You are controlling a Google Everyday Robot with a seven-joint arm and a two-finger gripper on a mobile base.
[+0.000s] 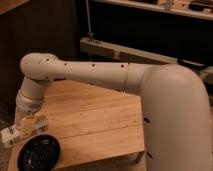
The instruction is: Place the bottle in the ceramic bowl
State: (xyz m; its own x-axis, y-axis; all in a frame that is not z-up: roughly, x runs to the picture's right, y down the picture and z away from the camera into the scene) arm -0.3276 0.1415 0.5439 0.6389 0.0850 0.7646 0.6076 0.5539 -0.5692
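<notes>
Carrying the bottle (11, 135) clamped crosswise in the gripper (25, 129) well above the far-left rim of the ceramic bowl (40, 153) on the bamboo table (95, 125), best shifting toward the centre, lowering, then releasing

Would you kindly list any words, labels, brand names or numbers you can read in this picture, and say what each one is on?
None can be read.
The bottle, held at the gripper well above the ceramic bowl at the wooden table's left front corner: no legible label.
The robot arm: only small dark dots, no writing.
Items on the shelf at top right: too blurred to read.
</notes>
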